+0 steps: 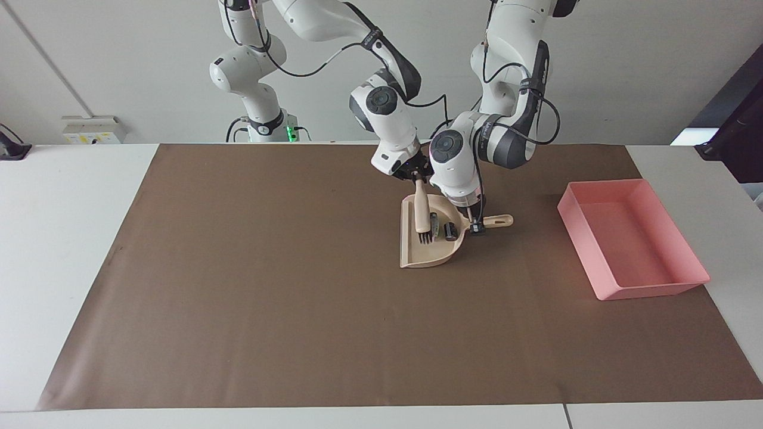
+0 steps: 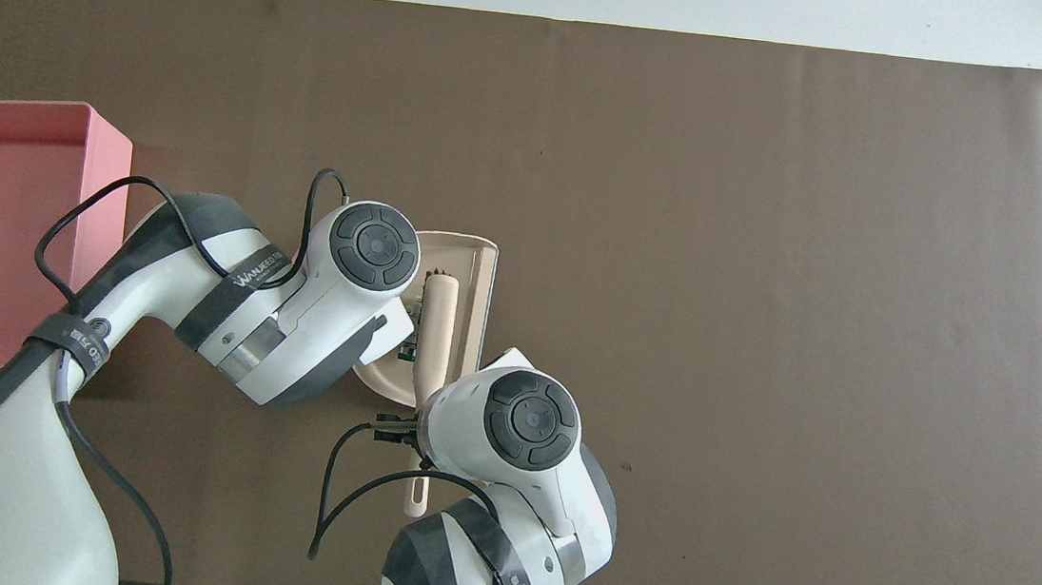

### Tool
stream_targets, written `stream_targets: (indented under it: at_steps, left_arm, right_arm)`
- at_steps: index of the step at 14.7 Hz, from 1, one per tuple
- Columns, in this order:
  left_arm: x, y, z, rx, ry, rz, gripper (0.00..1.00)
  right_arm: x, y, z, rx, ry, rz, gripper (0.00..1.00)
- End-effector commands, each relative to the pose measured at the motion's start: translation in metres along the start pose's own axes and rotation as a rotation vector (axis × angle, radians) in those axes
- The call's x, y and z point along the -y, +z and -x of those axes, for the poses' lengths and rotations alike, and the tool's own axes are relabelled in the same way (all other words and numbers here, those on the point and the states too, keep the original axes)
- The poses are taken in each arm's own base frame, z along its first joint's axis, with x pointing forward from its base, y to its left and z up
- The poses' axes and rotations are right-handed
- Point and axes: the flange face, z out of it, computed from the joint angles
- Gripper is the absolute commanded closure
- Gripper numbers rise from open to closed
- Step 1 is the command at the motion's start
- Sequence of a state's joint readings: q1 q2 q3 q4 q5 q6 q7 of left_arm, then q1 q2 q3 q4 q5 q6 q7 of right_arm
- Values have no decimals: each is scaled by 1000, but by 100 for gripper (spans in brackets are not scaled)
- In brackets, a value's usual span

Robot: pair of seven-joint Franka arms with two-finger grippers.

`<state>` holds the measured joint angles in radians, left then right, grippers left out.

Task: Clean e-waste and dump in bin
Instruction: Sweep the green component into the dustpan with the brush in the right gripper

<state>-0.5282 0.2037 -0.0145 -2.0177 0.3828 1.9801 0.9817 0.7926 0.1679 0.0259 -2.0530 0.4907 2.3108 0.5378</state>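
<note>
right tool [image 1: 419, 177] pinching the brush [image 1: 422, 215] over e-waste [image 1: 443, 229] in the dustpan [image 1: 417, 253], left tool [image 1: 475, 221] pinching its handle [image 1: 498, 221]

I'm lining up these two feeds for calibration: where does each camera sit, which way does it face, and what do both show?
Facing view: high across the table, looking at the robots; both arms show, cut off by the top edge, the right gripper holding the brush, the left gripper on the dustpan handle.
Overhead view: above the robots' end, looking steeply down; only the arms' upper links and wrists show.
Shared: dustpan, brush, e-waste, pink bin.
</note>
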Motion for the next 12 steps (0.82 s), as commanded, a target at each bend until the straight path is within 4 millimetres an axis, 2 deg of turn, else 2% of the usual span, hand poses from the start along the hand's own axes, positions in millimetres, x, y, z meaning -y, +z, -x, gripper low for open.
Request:
stream_targets:
  at_steps: [1,4,6,9,10,12]
  left_arm:
    - [0,3,18,-93,-12,6,100]
    - [0,-19,48,-171,18,7,100]
    - [0,-27,66,-184,29,4,100]
    - [3,-36,113,-209,39,5,100]
    - [3,-37,127,-209,47,5,100]
    - [10,-35,179,-215,36,11,100]
  right_arm:
    - [-16,-63,6,14,3,0,100]
    - [-39,-97,6,-5,40,109,100]
    - [-76,-130,-3,-8,74,194,100]
    - [-158,-183,-31,28,99,222,100]
    - [-195,-195,-43,60,83,224,100]
    - [-272,-213,-57,106,34,215,100]
